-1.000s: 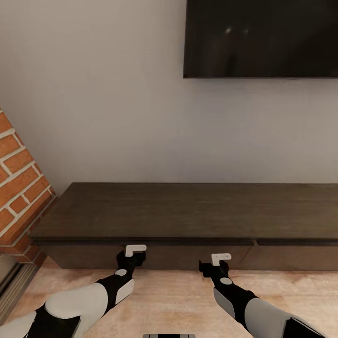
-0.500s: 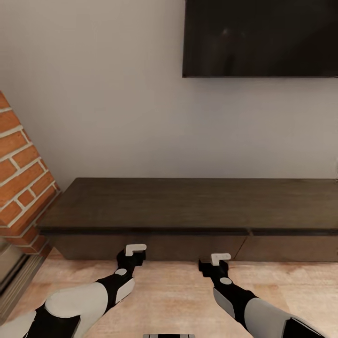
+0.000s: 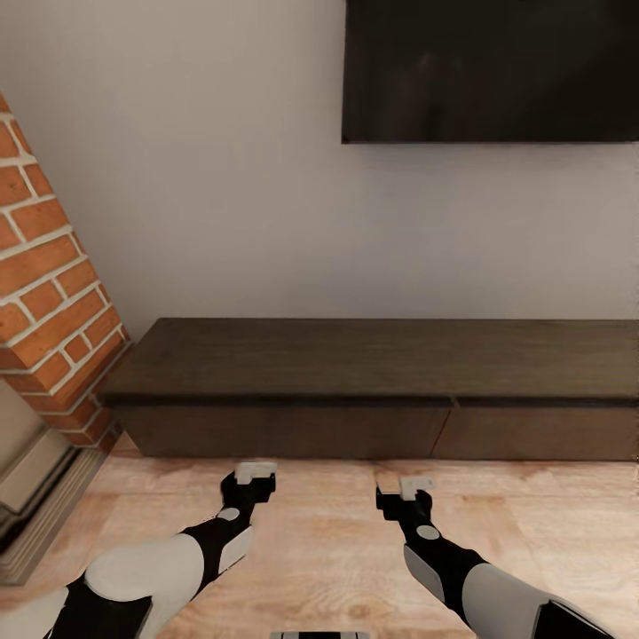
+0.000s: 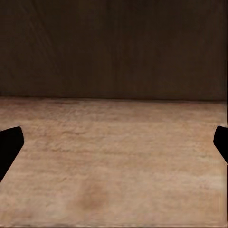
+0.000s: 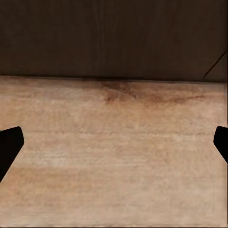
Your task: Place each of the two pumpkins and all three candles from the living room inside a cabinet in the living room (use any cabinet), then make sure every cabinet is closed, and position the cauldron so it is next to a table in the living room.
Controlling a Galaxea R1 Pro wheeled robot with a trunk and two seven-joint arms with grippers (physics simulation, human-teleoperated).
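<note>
Against the back wall [image 3: 222,195], straight ahead of both arms: the cabinet [image 3: 382,364], long, very low, dark-brown wood w/ visible grain on top. Flat front panels, no handles, thin dark gap under the top slab. One seam between panels approx mid-front, slanting a bit in head view. All panels look flush/closed, top is bare. Its left end sits just beside a red brick column [image 3: 49,293]; black TV [image 3: 493,71] mounted on the wall above the right half.

Floor [image 3: 337,532] is light wood plank; cabinet stands directly on it.

Left gripper [image 3: 255,472] and right gripper [image 3: 410,491] both hover over the floor near the cabinet front, not touching it, pointing at it. Both are spread wide w/ nothing between the fingers: wrist cams show dark fingertips [image 4: 9,145] [image 5: 9,145] at opposite frame edges. Right wrist cam also catches the panel seam.
</note>
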